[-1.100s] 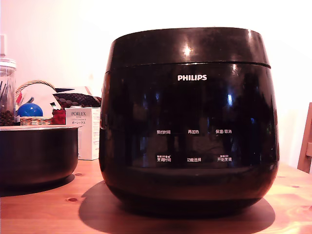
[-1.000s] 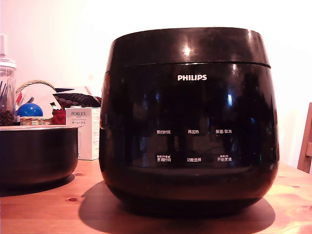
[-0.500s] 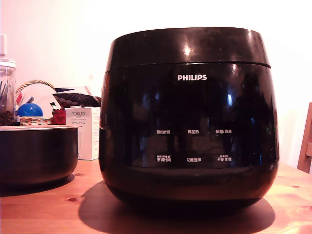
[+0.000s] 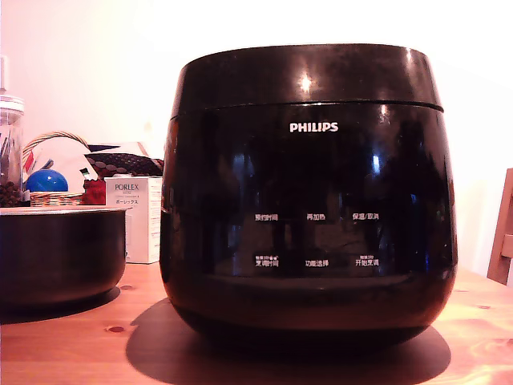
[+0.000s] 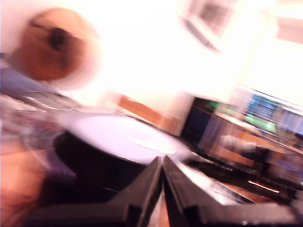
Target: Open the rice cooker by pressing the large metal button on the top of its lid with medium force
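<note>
The rice cooker (image 4: pixel 309 224), glossy black with a white PHILIPS logo, stands on the wooden table (image 4: pixel 64 345) and fills the middle of the exterior view. Its lid (image 4: pixel 309 76) sits down flat on the body. The metal button on top is hidden from this low angle, and no gripper shows in this view. The wrist view is heavily blurred. In it my gripper (image 5: pixel 162 160) points its two black fingers, pressed together with nothing between them, toward the shiny lid top (image 5: pixel 113 135) from a distance. A pale glint lies ahead of the tips; the blur keeps me from telling whether it is the button.
On the exterior view's left are a dark low pot (image 4: pixel 60 253), a white box (image 4: pixel 132 220), a basket holding a blue ball (image 4: pixel 46 180) and a glass jar (image 4: pixel 10 152). A wooden chair part (image 4: pixel 503 233) is at the right edge. The wrist view shows a blurred round brown object and lit screens (image 5: pixel 265 111).
The whole exterior picture, cooker and box alike, has shifted a few pixels to the left. The lid has stayed down.
</note>
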Controlling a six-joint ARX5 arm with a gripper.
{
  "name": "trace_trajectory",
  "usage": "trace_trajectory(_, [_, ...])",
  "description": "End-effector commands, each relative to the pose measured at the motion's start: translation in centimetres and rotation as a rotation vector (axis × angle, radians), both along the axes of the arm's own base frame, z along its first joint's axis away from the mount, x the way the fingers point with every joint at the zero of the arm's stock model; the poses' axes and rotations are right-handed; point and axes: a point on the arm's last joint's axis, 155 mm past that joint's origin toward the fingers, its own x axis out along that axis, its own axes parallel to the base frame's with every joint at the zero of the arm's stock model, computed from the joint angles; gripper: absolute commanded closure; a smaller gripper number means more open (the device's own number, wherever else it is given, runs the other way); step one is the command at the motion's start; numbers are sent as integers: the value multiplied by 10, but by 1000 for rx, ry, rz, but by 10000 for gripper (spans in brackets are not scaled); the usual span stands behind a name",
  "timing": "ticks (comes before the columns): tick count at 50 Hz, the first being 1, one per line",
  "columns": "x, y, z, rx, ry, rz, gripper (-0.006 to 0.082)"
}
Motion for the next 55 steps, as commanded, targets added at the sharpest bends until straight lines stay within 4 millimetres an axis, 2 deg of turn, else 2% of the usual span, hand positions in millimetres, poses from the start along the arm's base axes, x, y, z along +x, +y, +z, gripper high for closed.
trace_trajectory(1, [-4,-7,-5,12,75,-75,789])
trace_trajectory(7, [-6,-15,5,25,120,-155,789])
trace_trajectory(15, [5,-25,11,49,165,-213,789])
trace_trajectory(16, [8,-26,11,76,106,-213,789])
trace_trajectory(18, [13,-29,11,79,131,-218,789])
trace_trajectory(19, [15,-31,11,100,83,-219,789])
trace_trajectory(24, [24,-42,10,133,72,-240,789])
trace_trajectory(25, [31,-43,8,154,37,-216,789])
trace_trajectory(28, [39,-51,7,172,45,-212,789])
trace_trajectory(29, [42,-54,6,201,-8,-210,789])
trace_trajectory(31, [47,-61,4,214,7,-205,789])
trace_trajectory(32, [50,-64,3,244,-52,-201,789])
trace_trajectory(36, [58,-79,0,290,-82,-201,789])
trace_trajectory(38, [61,-86,-1,302,-72,-204,789])
trace_trajectory(46, [67,-123,0,365,-225,-234,789])
trace_trajectory(55, [75,-157,-3,402,-286,-210,789])
